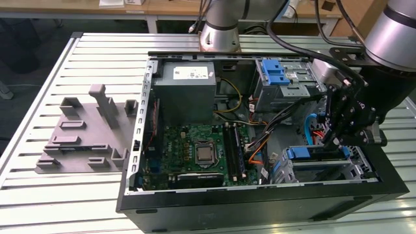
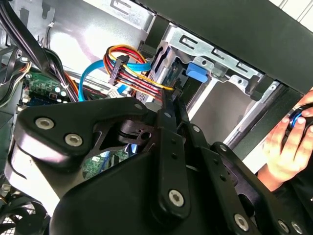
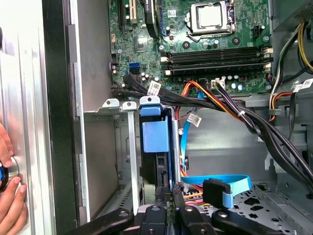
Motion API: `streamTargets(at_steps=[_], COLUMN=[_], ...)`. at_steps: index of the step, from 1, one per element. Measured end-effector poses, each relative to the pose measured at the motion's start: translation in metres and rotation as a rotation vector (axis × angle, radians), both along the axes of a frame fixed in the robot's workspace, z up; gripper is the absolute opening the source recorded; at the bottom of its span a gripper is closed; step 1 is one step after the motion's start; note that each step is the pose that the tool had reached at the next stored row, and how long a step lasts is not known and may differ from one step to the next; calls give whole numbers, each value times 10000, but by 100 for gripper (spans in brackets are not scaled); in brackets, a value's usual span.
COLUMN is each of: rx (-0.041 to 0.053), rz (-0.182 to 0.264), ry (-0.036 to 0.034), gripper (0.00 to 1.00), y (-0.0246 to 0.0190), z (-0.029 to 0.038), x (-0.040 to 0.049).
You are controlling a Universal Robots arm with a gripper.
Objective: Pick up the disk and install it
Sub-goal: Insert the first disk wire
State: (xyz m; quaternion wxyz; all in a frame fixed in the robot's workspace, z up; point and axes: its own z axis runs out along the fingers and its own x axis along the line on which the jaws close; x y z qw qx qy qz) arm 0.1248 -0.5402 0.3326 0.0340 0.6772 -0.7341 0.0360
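While the disk [image 3: 155, 142] stands on edge inside the metal drive cage [image 3: 128, 147] at the front corner of the open computer case [image 1: 260, 202], its blue frame faces out, with a blue tab at the end; in the exterior view the same blue end [image 1: 300, 153] shows in the cage. No label on the disk can be read from here. The gripper [image 3: 166, 193] sits right at the disk's near edge in the first wrist view, its two dark fingers [image 3: 160, 196] drawn close together on either side of that thin edge, apparently pinching it.

A light blue data cable [image 3: 230, 183] and a bundle of red, orange and yellow wires [image 2: 132, 66] lie just beside the cage. Farther off lie the green motherboard [image 1: 195, 151] and the grey power supply [image 1: 188, 92] with its white sticker, print too small to read. A person's hand [image 2: 288, 147] rests outside the case wall.
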Motion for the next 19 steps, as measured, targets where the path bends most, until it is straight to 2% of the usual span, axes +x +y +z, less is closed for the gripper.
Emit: streamTargets(at_steps=[19], rx=[0], rz=[-10], ry=[65], gripper=[16], y=[0], z=[0], x=[15])
